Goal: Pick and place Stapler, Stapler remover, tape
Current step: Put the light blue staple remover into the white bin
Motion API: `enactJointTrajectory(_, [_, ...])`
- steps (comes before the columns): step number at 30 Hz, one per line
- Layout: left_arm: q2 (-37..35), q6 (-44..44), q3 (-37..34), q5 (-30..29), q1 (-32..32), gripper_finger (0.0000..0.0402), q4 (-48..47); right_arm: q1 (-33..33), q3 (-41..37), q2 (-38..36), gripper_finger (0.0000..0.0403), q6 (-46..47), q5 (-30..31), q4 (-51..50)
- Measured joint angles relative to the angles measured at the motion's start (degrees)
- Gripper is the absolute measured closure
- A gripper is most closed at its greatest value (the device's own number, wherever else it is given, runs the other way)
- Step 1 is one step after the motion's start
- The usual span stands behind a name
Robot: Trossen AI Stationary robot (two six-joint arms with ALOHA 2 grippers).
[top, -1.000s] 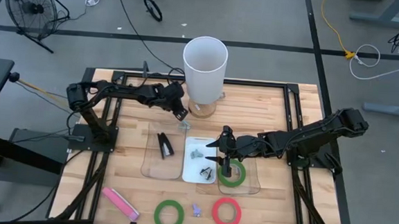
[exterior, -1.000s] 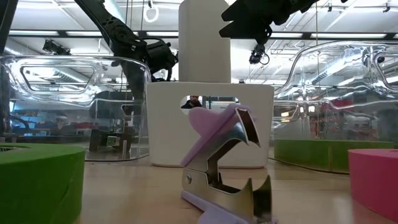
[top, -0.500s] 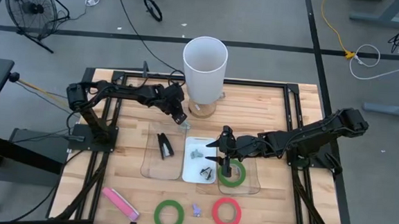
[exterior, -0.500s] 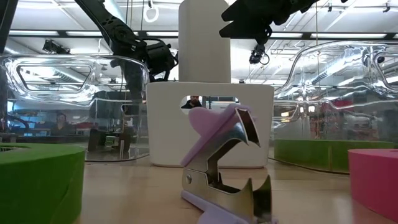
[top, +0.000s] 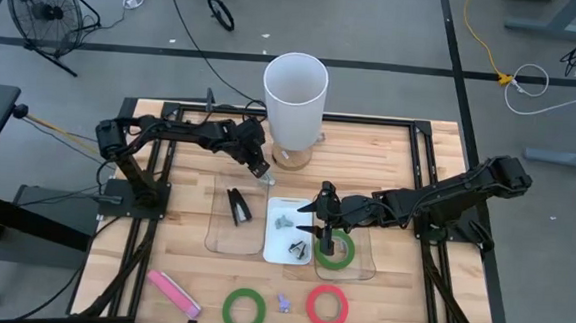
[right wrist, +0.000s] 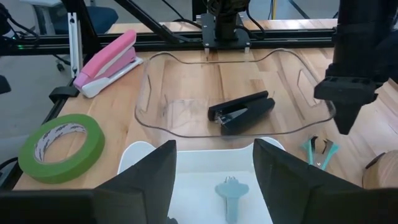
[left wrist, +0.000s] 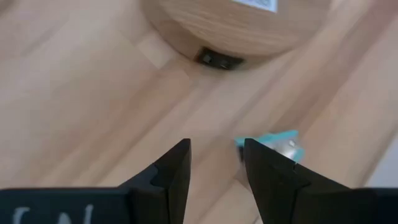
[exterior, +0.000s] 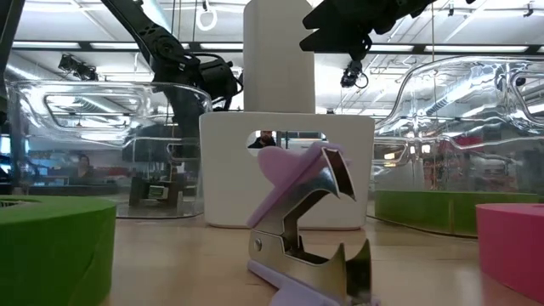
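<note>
My left gripper (top: 264, 174) (left wrist: 216, 146) is open with a narrow gap, low over the wood by the tall cylinder's base. A teal staple remover (left wrist: 277, 142) (right wrist: 320, 151) lies just outside one finger. A black stapler (top: 236, 206) (right wrist: 242, 112) lies in the left clear tray. My right gripper (top: 306, 223) (right wrist: 214, 152) hovers part open above the white tray (top: 287, 204), which holds small staple removers (top: 282, 221). One green tape ring (top: 334, 252) lies in the right clear tray. A second green ring (top: 244, 309), a red ring (top: 327, 305), a purple staple remover (exterior: 306, 221) and a pink stapler (top: 173, 293) lie near the table's near edge. My left gripper stands over the table from above, pointing down. The teal staple remover's end (left wrist: 249, 142) disappears behind one finger (left wrist: 267, 174), outside the gap. Whether that finger touches it I cannot tell.
A tall white cylinder (top: 295, 102) on a wooden base (left wrist: 236, 25) stands right behind my left gripper at the table's far side. The three trays sit side by side mid-table. Bare wood lies left of the left tray and right of the right one.
My left gripper has crept a little toward the near edge at the same height, still beside the cylinder's base and next to the teal staple remover. My right arm has kept still.
</note>
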Motion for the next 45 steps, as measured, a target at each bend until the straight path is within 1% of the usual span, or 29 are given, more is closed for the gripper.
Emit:
enactJointTrajectory(3, [0.0,-0.8,0.0,1.6,-0.8,0.0249,-0.4,0.0,0.0,0.0,0.0191,0.0,0.0,0.0])
enactJointTrajectory(11, [0.0,-1.2,0.0,2.3,-2.4,0.0264,-0.2,0.0,0.0,0.0,0.0191,-0.2,0.0,0.0])
enactJointTrajectory(16, [0.0,-1.2,0.0,1.9,-1.6,0.0271,0.1,0.0,0.0,0.0,0.0191,-0.2,0.0,0.0])
enactJointTrajectory(27, [-0.2,-0.7,0.0,1.5,0.4,0.0271,0.2,0.0,0.0,0.0,0.0191,-0.3,0.0,0.0])
enactJointTrajectory(31, [-0.2,-1.1,0.0,-1.5,1.3,0.0271,0.2,0.0,0.0,0.0,0.0191,-0.3,0.0,0.0])
enactJointTrajectory(37, [-0.2,-1.2,0.0,-2.1,2.6,0.0271,0.2,0.0,0.0,0.0,0.0191,-0.3,0.0,0.0])
enactJointTrajectory(41, [-0.2,-2.0,0.0,-5.5,2.8,0.0271,0.2,0.0,0.0,0.0,0.0191,-0.3,0.0,0.0])
enactJointTrajectory(45, [-0.2,-2.3,0.0,-5.9,2.8,0.0271,0.1,0.0,0.0,0.0,0.0191,-0.3,0.0,0.0])
